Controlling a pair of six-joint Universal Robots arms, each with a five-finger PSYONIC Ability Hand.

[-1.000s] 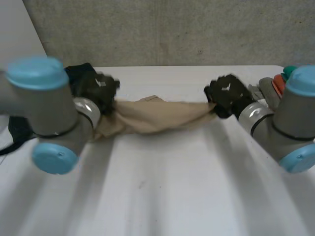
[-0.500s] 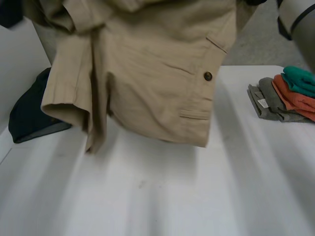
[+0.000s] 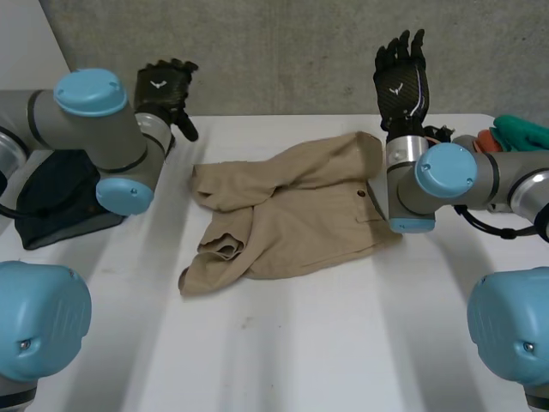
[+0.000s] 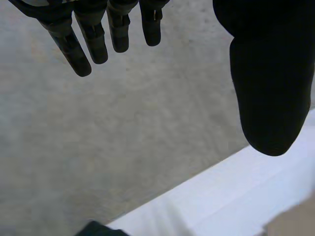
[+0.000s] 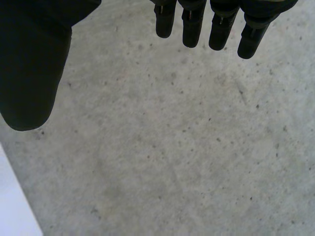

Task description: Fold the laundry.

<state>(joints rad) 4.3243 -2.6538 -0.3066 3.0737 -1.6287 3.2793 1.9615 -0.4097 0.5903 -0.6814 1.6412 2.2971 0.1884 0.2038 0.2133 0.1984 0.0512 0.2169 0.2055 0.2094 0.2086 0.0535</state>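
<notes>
The tan shorts (image 3: 292, 215) are found lying on the white table (image 3: 283, 352), about mid-width and toward its far half. They are unfolded and rumpled: one leg is doubled over at the near-left end, and a button (image 3: 361, 194) is seen near the right-hand end. The long axis is judged to run across the table, from near-left to far-right.

Neither hand is on the cloth. The left hand (image 3: 163, 90) is raised above the far edge, beyond the shorts' far-left corner, with its fingers (image 4: 88, 39) loosely extended and nothing held. The right hand (image 3: 401, 81) is held upright beyond the far-right corner, with its fingers (image 5: 189, 24) straight and spread, empty.

The shorts therefore lie between the two hands, below them and on the robot's side of both. The right hand is judged the nearer — the far-right corner lies almost beneath it. Smoothing flat is judged to be required before any fold is made.

A dark garment (image 3: 56, 202) is noted at the table's left edge, and a stack of folded clothes (image 3: 506, 137) at the far right, both apart from the shorts.
</notes>
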